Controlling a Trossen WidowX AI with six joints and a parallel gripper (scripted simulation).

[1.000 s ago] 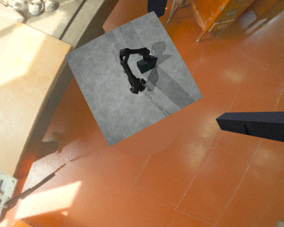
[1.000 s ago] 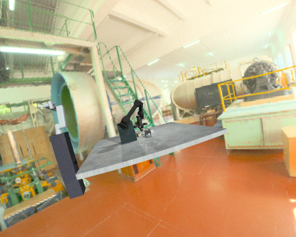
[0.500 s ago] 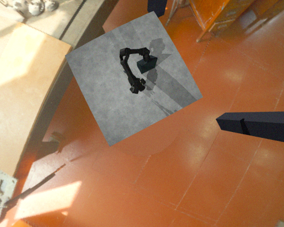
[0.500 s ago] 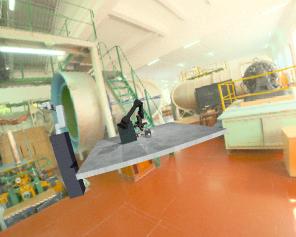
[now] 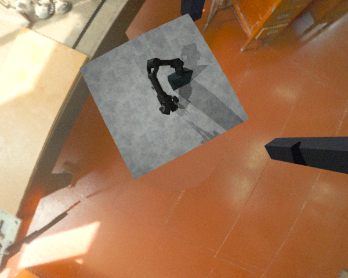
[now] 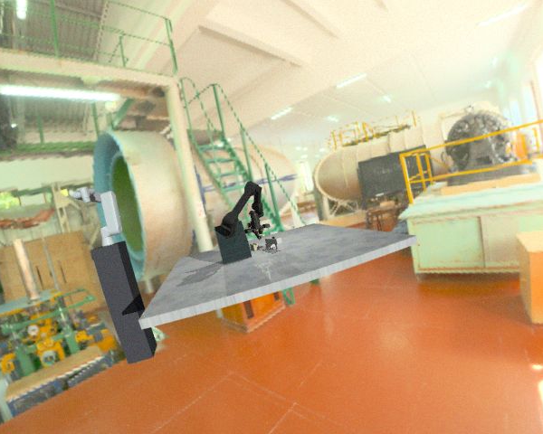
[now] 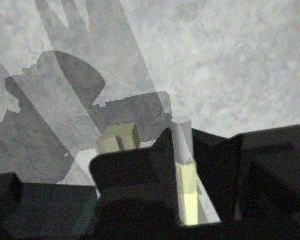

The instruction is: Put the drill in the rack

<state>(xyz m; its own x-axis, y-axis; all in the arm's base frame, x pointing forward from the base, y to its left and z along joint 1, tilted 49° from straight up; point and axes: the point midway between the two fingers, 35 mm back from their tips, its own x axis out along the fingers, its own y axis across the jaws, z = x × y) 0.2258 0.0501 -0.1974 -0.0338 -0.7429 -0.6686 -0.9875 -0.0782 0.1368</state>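
My gripper (image 5: 169, 106) (image 6: 257, 233) (image 7: 174, 131) is shut on the drill (image 7: 185, 175), a thin rod with a grey end and a yellow part, seen between the black fingers in the wrist view. The gripper hangs above the table in the exterior view. A small khaki block (image 6: 254, 246) (image 7: 119, 139) with a notch stands on the table, partly hidden behind the left finger in the wrist view. A dark grey slotted piece (image 6: 271, 242) stands beside it in the exterior view. I cannot tell for sure which is the rack, nor make out the key.
The grey table (image 5: 120, 119) (image 6: 337, 252) carries the arm's dark teal base block (image 5: 180, 80) (image 6: 234, 247) (image 7: 55, 207), close to the khaki block. Dark pillars (image 5: 323, 149) (image 6: 122, 298) stand off the table's edge. Shadows of the arm fall across the table.
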